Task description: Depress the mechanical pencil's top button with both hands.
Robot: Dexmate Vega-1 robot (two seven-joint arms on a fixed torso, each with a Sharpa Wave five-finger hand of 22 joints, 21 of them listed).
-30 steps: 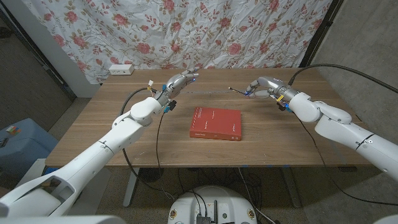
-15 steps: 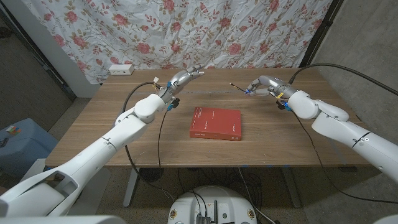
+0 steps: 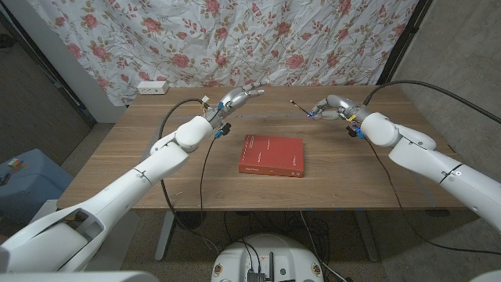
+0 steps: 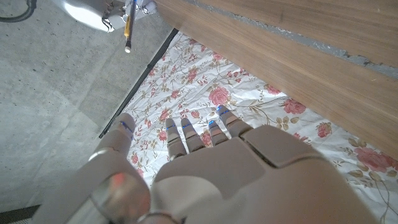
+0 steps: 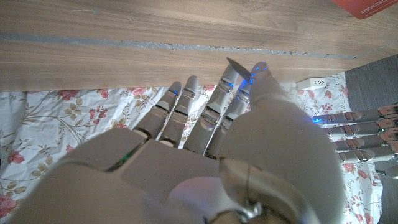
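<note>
Item: mechanical pencil (image 3: 300,107), pinched in right robot hand (image 3: 325,109), raised above the worktop (image 3: 117,168) beyond the red book (image 3: 272,155). Left robot hand (image 3: 237,97) empty, fingers spread. Step: approach. Next, likely: left fingertip onto the button

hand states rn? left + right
Left hand: open, fingers spread, holding nothing.
Right hand: holding the mechanical pencil above the table.
</note>
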